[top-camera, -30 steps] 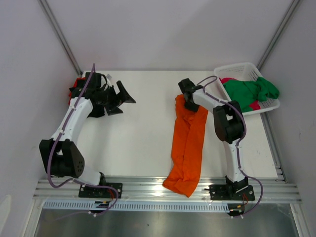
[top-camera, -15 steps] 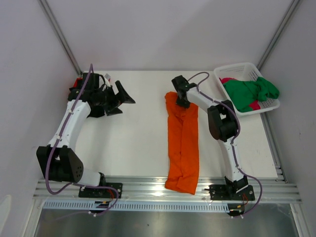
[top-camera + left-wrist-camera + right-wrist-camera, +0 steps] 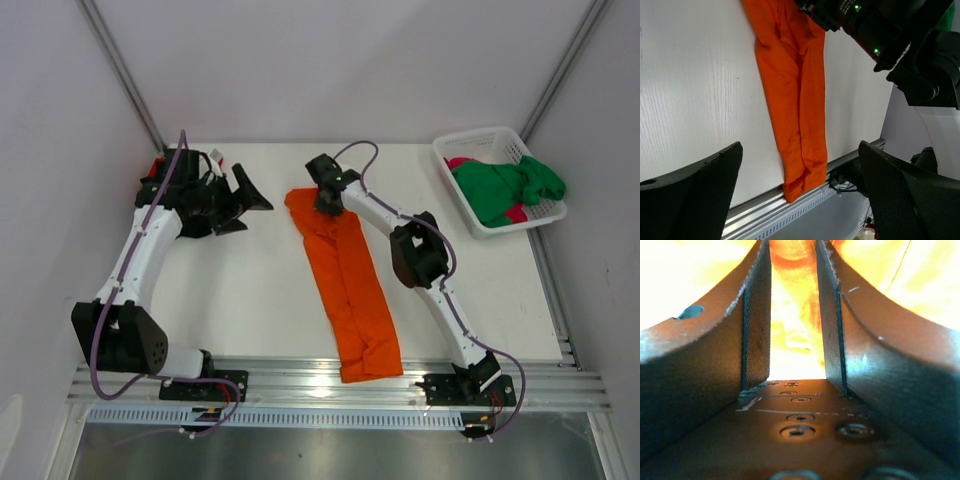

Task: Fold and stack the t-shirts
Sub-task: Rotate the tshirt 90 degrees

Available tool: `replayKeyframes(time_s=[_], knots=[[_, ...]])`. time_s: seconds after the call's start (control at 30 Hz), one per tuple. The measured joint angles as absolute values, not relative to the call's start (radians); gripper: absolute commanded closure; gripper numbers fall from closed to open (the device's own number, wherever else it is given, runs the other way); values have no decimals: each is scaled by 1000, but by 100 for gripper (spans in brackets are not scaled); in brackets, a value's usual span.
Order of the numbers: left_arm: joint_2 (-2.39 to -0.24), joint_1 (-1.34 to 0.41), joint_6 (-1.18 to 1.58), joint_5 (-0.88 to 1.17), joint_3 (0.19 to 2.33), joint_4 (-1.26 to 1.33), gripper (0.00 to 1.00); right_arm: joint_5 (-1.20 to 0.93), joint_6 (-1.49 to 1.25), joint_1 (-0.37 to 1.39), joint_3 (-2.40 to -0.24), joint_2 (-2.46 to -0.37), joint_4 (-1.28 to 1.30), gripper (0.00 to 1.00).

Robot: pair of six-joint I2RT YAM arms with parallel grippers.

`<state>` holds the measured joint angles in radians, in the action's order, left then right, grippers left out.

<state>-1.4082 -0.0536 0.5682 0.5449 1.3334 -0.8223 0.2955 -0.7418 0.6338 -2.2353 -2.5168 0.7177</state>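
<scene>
right gripper (image 3: pixel 323 196) is clamping the far end of the orange t-shirt (image 3: pixel 350 290); in the wrist view its pads (image 3: pixel 757 330) are sitting close together with orange cloth filling the gap between them. right arm is reaching out long across the table (image 3: pixel 250 290) toward the far middle. shirt is lying as a long narrow strip, folded lengthwise, running slantwise from the gripper back toward the near edge, near end reaching onto the metal rail (image 3: pixel 300 375). left gripper (image 3: pixel 245 205) is hovering at the far left with fingers spread wide, nothing between them, well apart from the shirt; its camera is looking along the orange strip. green t-shirt (image 3: pixel 505 185) is sitting bunched in the white basket (image 3: pixel 478 135) at the far right corner, pink t-shirt (image 3: pixel 462 162) peeking out under it. a bit of red cloth (image 3: pixel 155 168) is showing behind the left arm, too hidden to tell more
</scene>
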Motion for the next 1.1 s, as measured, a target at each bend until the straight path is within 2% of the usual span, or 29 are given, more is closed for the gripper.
replayKeyframes(time_s=[0.2, 0.5, 1.1], knots=[[-1369, -54, 571, 545, 1310, -824, 0, 268, -753, 661, -2349, -2582, 735, 62], [-1351, -53, 575, 545, 1279, -825, 0, 269, -802, 640, -2368, -2592, 759, 62], [-1288, -53, 575, 532, 1276, -866, 0, 271, -810, 456, -2362, -2593, 728, 62]])
